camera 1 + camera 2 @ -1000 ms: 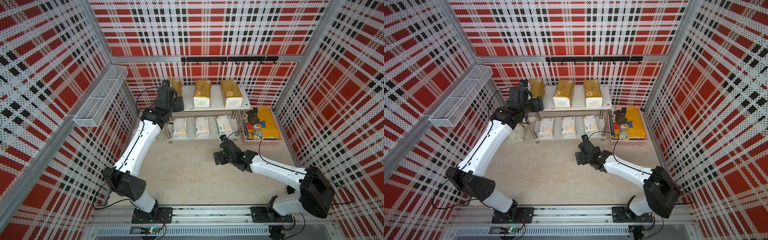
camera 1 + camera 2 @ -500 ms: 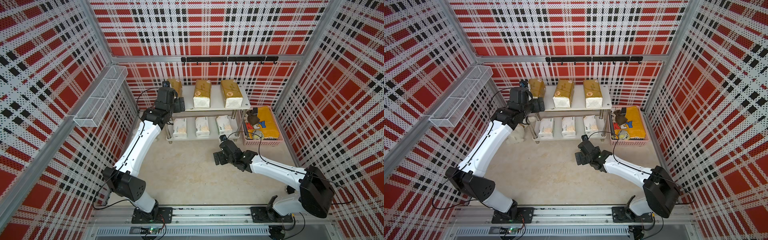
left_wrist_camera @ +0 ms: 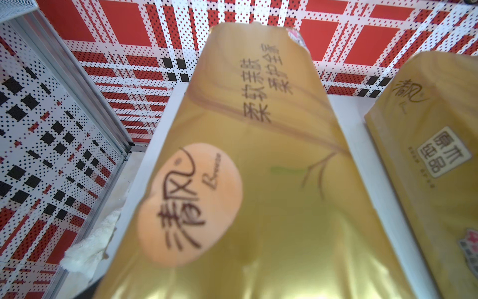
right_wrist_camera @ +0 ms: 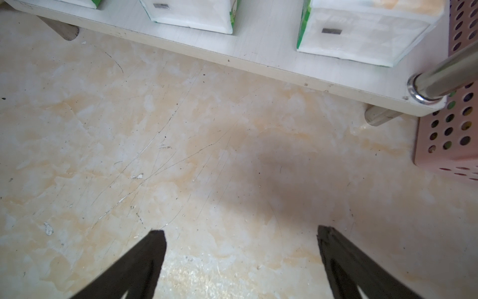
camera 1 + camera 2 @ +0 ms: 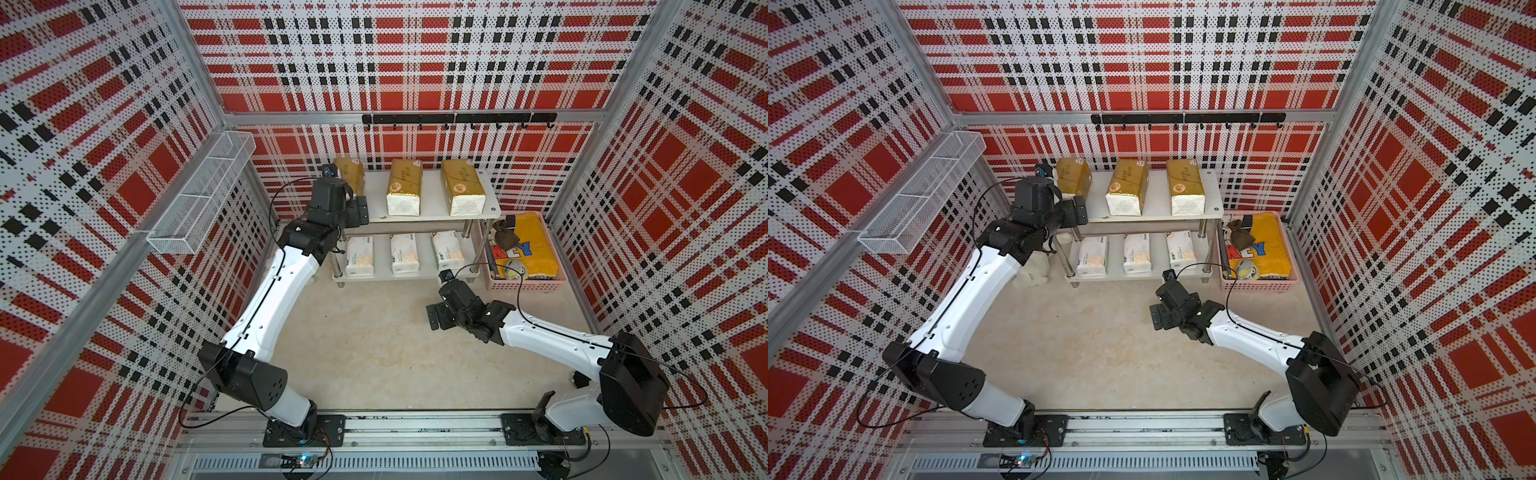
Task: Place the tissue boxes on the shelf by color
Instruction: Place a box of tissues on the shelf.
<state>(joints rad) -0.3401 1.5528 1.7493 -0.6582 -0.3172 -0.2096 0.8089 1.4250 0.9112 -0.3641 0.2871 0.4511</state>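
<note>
Both top views: three shiny gold tissue packs (image 5: 404,187) on the chrome-legged white shelf's (image 5: 432,208) upper board, three white peach-printed packs (image 5: 404,258) below. Left gripper (image 5: 358,212) at the end gold pack (image 5: 352,174), grip indeterminable; right gripper (image 4: 240,230) spread, empty. Sorting judged complete; next, withdraw left arm.

The shelf (image 5: 432,217) stands at the far side of the beige floor (image 5: 374,345). Its top board carries the left gold pack (image 5: 352,174), middle gold pack (image 5: 405,187) and right gold pack (image 5: 461,191) in a row, apart. Its lower board (image 5: 382,277) holds the left white pack (image 5: 359,257), middle white pack (image 5: 404,257) and right white pack (image 5: 448,254). On the floor, a pink crate (image 5: 525,286) sits just right of the shelf, a white plush toy (image 5: 1034,270) at its left
</note>
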